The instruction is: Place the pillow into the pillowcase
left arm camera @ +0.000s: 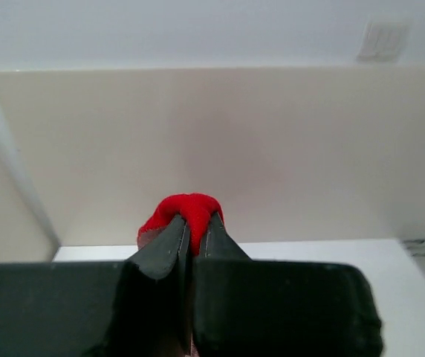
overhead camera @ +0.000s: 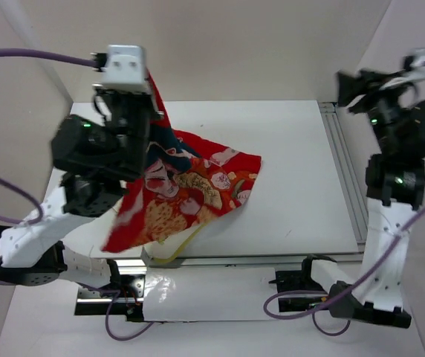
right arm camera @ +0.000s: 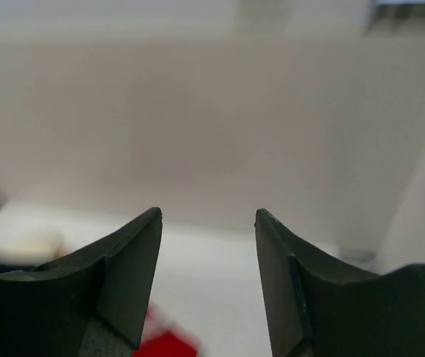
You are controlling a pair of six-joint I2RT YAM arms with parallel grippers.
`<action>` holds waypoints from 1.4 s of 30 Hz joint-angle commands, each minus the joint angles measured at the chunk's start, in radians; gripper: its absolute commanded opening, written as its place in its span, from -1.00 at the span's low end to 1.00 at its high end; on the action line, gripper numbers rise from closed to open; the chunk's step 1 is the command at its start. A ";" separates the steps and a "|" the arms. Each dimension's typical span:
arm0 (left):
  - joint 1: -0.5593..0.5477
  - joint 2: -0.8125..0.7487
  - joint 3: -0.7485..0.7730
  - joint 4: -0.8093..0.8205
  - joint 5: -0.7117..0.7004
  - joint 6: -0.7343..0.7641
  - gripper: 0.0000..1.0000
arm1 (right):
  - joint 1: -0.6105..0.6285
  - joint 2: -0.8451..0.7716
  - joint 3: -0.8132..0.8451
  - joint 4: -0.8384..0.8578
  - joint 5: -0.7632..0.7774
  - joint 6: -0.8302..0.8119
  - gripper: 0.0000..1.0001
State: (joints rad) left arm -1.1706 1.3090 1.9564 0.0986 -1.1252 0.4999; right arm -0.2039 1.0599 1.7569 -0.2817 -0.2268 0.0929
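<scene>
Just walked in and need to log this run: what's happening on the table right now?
The left pincer is shut on a fold of the red pillowcase, holding that end up while the rest drapes onto the white table. A pale-yellow edge of the pillow shows at the case's near edge; how far inside it sits, I cannot tell. The right pincer is open and empty, raised at the right.

left gripper (left arm camera: 197,230): jaws pinched together, basically no gap
pillowcase (left arm camera: 186,207): red wad clamped between the jaws, bulging out past the tips
desk (left arm camera: 409,286): white strip beyond the jaws
back panel (left arm camera: 272,149): plain cream, straight ahead of the jaws
</scene>
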 commanded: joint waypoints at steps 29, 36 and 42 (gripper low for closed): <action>0.687 0.104 -0.186 -0.591 0.444 -0.799 -1.00 | 1.319 0.485 -0.634 -0.014 0.555 0.031 0.52; 0.790 0.036 -0.298 -0.548 0.603 -0.843 -1.00 | 1.276 0.563 -0.577 -0.033 0.609 0.062 -0.17; 0.809 0.016 -0.320 -0.539 0.625 -0.844 -1.00 | 1.209 0.490 -0.568 -0.033 0.700 0.126 -1.00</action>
State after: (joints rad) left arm -0.3702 1.3579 1.6352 -0.5030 -0.5385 -0.3199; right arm 1.0332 1.6161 1.1465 -0.3504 0.3630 0.1829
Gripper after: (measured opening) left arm 0.087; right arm 0.020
